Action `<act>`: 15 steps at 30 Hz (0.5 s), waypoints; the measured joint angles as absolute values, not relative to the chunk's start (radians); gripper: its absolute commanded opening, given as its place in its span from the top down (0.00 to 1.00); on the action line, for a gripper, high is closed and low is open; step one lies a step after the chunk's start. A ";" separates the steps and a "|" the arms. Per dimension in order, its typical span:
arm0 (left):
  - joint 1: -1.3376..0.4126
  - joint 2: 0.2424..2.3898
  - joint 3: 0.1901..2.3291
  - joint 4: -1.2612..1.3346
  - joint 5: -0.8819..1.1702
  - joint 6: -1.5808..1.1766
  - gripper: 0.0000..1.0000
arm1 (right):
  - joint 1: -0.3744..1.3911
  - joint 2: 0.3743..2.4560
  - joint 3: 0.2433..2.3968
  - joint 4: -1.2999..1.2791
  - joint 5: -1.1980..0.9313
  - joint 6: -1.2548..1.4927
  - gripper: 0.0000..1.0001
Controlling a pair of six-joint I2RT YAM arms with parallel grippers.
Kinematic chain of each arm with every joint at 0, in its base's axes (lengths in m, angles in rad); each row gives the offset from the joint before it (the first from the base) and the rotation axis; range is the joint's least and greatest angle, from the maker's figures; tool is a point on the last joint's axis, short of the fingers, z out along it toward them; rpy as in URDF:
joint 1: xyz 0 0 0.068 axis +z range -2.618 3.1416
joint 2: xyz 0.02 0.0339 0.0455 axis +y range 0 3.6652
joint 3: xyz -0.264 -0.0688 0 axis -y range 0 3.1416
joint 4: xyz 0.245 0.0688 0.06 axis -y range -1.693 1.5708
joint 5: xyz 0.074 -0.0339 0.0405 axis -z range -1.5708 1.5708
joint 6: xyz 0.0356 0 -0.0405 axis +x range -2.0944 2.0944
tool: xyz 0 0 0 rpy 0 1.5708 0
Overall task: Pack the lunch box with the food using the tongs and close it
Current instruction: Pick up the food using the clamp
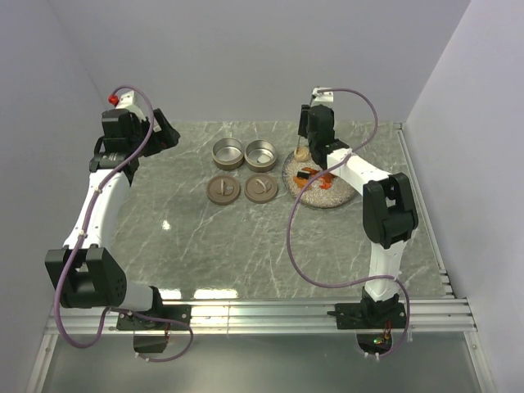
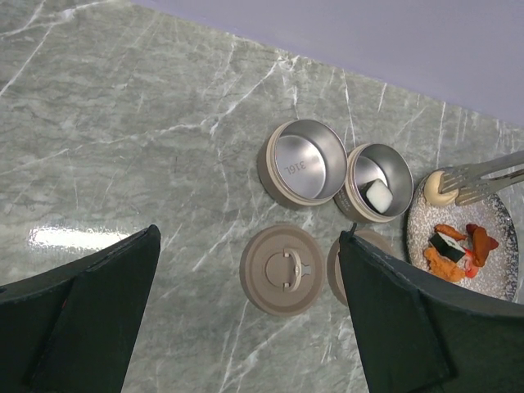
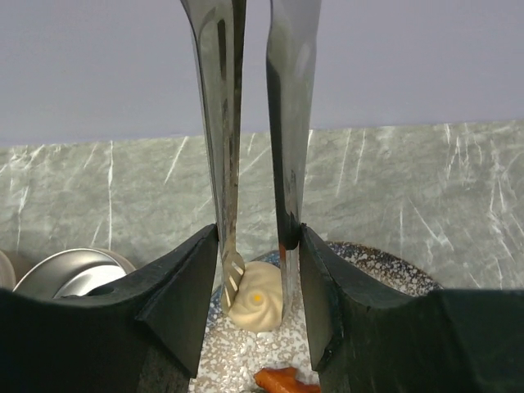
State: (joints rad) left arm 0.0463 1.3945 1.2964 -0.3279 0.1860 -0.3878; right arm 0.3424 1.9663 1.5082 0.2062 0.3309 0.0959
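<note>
My right gripper (image 3: 258,233) is shut on the grey metal tongs (image 3: 221,123), whose two arms run down between its fingers. The tong tips sit on either side of the beige round ball (image 3: 255,304), touching it where it rests at the plate's far left edge. Orange-red bits (image 2: 446,262) and a dark block (image 2: 449,244) lie on the speckled plate (image 2: 501,214). The lunch box stands as two open round tins (image 2: 304,162) (image 2: 378,182); the right one holds a white cube (image 2: 379,195). My left gripper (image 2: 250,236) hangs open high above the table, nothing between its fingers.
Two brown round lids lie in front of the tins: one (image 2: 283,268) in full view, the other (image 1: 261,188) partly hidden behind my left finger in the left wrist view. Walls close in at the back and both sides. A metal rail (image 1: 422,188) runs along the right edge.
</note>
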 measured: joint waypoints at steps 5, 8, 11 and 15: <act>0.044 1.404 1.309 -0.335 0.185 -0.387 0.03 | 0.342 1.960 1.461 0.274 0.340 0.108 0.50; 0.039 1.404 1.310 -0.345 0.184 -0.387 0.04 | 0.344 1.960 1.452 0.295 0.350 0.115 0.64; 0.030 1.404 1.310 -0.355 0.179 -0.387 0.03 | 0.346 1.960 1.452 0.297 0.355 0.119 0.80; 0.025 1.404 1.310 -0.365 0.175 -0.387 0.04 | 0.349 1.960 1.452 0.291 0.361 0.118 0.83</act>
